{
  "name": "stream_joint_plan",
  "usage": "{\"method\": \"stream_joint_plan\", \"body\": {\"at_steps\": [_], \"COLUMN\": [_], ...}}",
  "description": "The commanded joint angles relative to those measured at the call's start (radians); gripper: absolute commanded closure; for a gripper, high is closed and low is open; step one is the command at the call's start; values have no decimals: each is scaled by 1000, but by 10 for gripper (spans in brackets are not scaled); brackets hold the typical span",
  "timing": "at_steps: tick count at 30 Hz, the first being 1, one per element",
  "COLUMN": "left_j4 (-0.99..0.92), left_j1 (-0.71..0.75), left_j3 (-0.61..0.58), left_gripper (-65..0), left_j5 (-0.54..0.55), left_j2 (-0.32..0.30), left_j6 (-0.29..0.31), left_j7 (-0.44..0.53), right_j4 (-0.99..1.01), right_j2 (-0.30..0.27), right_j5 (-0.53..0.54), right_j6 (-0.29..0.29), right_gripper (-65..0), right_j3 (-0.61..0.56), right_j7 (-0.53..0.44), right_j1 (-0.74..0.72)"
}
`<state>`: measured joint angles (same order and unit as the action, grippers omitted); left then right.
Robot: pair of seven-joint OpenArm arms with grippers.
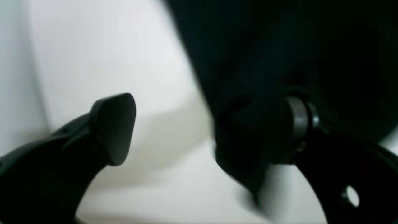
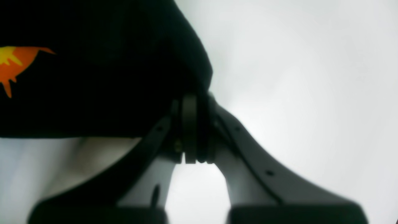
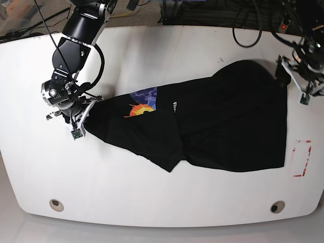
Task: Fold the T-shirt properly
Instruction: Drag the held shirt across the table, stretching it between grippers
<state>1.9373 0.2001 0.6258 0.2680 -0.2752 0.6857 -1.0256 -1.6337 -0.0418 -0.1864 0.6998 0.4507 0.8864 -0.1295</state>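
Note:
The black T-shirt (image 3: 223, 126) lies crumpled across the white table (image 3: 152, 55), with its blue, orange and yellow graphic (image 3: 143, 104) facing up left of centre. My right gripper (image 3: 85, 115) is at the shirt's left corner. In the right wrist view it (image 2: 191, 133) is shut on a pinch of black cloth (image 2: 108, 77), with the orange print (image 2: 15, 62) nearby. My left gripper (image 3: 292, 76) is at the shirt's upper right edge. In the left wrist view its jaws (image 1: 205, 124) stand wide apart, and blurred black cloth (image 1: 279, 46) drapes over the right finger.
A red tape rectangle (image 3: 302, 158) marks the table near the right edge. Two round holes (image 3: 56, 204) (image 3: 276, 206) sit near the front edge. Cables (image 3: 248, 25) lie along the back.

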Motion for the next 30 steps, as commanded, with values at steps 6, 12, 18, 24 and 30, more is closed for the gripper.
{"method": "stream_joint_plan", "body": {"at_steps": [6, 12, 18, 24, 30], "left_j4": [-166, -395, -646, -829, -994], "left_j1": [-215, -328, -446, -558, -629], "left_j3": [93, 87, 85, 6, -33], "left_gripper": [-592, -592, -592, -592, -592], "left_j5": [76, 81, 80, 78, 76], "left_j2": [-11, -72, -94, -109, -111], "left_j6": [12, 12, 12, 12, -105], "left_j7": [-65, -58, 38, 133, 275], "right_j4": [-15, -15, -15, -15, -15], "right_j2": [-7, -7, -7, -7, -7], "right_j5": [8, 8, 8, 9, 8], "right_j6": [-2, -2, -2, -2, -2], "right_gripper": [0, 0, 0, 0, 0], "right_j3": [0, 0, 0, -2, -2], "right_j7": [-20, -20, -20, -20, -20], "right_j1": [-22, -22, -22, -23, -26]}}
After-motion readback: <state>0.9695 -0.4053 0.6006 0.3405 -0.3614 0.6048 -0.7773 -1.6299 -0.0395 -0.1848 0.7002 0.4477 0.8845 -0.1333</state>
